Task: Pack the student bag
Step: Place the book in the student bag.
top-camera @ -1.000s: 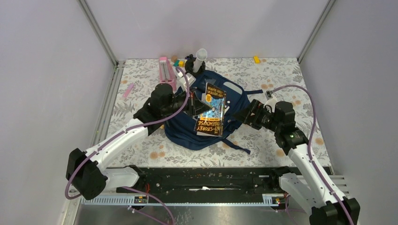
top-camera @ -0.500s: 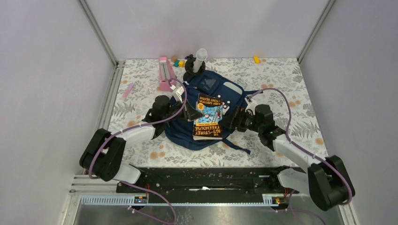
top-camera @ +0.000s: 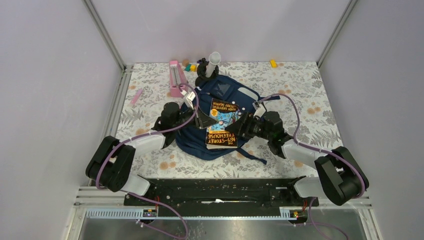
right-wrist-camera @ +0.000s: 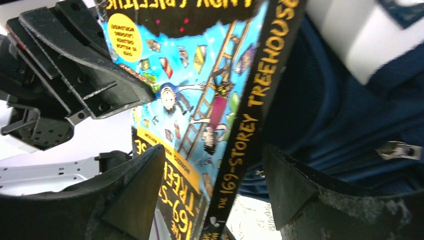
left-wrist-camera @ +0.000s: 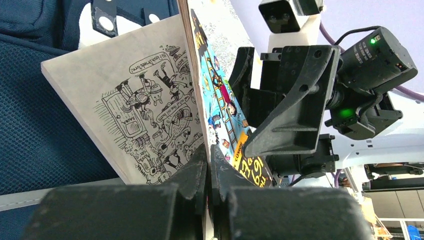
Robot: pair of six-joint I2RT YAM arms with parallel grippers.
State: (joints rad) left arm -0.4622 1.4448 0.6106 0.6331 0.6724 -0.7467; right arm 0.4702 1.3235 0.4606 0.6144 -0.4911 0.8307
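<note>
- The student bag (top-camera: 199, 144) is lying at the table's centre, between both arms, with its patched front facing up.
- The left gripper (left-wrist-camera: 207, 161) is pressing together on the front cover of the book (top-camera: 222, 125), which is tilting above the bag.
- The right gripper (right-wrist-camera: 212, 155) is standing spread, straddling the book's spine edge without clamping it.
- Risk: with only the cover held, the book may fan open, tear or slip. The right jaws, when closing, could snag bag fabric.
- The bag's long axis is running near to far, leaning slightly right at the far end. Its opening is not discernible.
</note>
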